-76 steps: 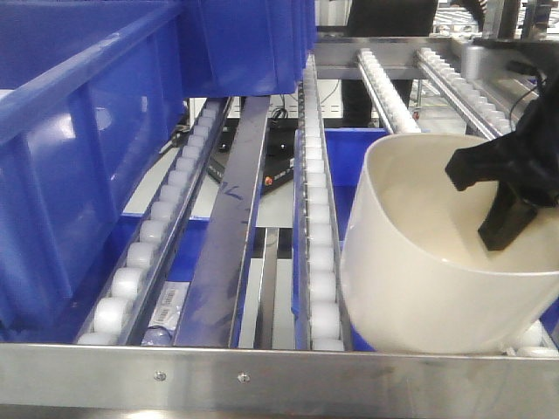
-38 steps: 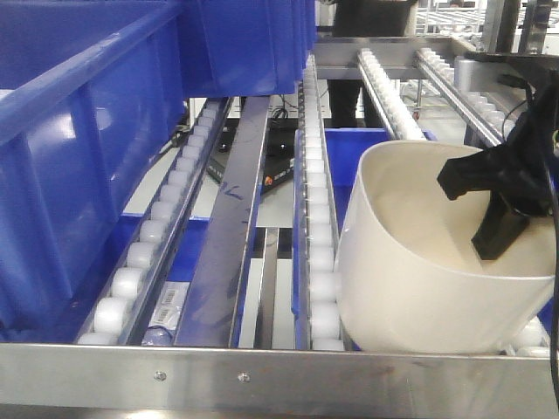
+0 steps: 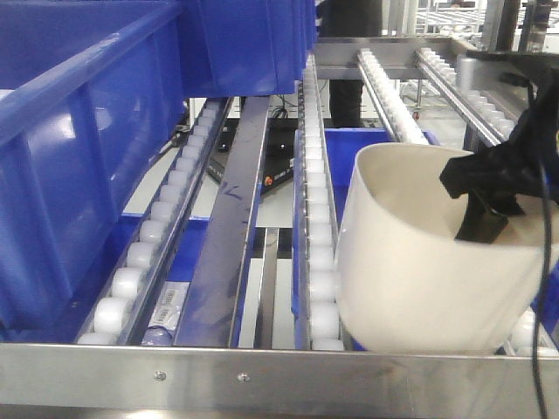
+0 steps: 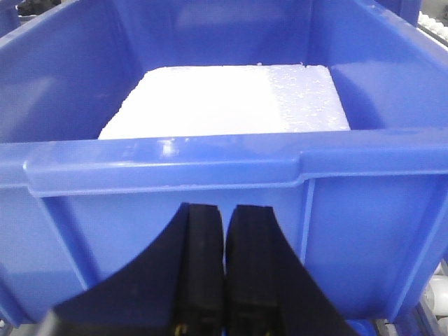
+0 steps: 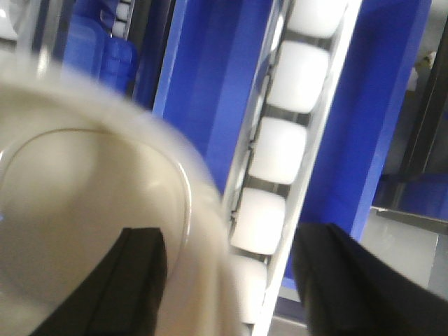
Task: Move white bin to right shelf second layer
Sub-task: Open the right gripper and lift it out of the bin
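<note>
The white bin [image 3: 419,279] stands tilted on the white rollers [image 3: 319,218] of the right shelf second layer, just behind its steel front lip [image 3: 218,375]. My right gripper [image 3: 489,205] hangs over the bin's far right rim. In the right wrist view this gripper [image 5: 231,238] is open and straddles the bin wall [image 5: 84,196]: one finger is inside, the other is well outside over the rollers [image 5: 280,147]. My left gripper [image 4: 225,210] is shut and empty, right in front of a blue crate [image 4: 210,168].
A large blue crate [image 3: 79,157] fills the shelf's left side, with another one [image 3: 244,44] behind it. The crate in the left wrist view holds a white foam block [image 4: 224,98]. Metal rails [image 3: 231,227] run between the roller rows. A blue crate [image 3: 349,148] sits below the rollers.
The bin has tipped and shifted slightly left, its near wall standing higher. My right gripper's finger has risen from deep in the bin towards the rim.
</note>
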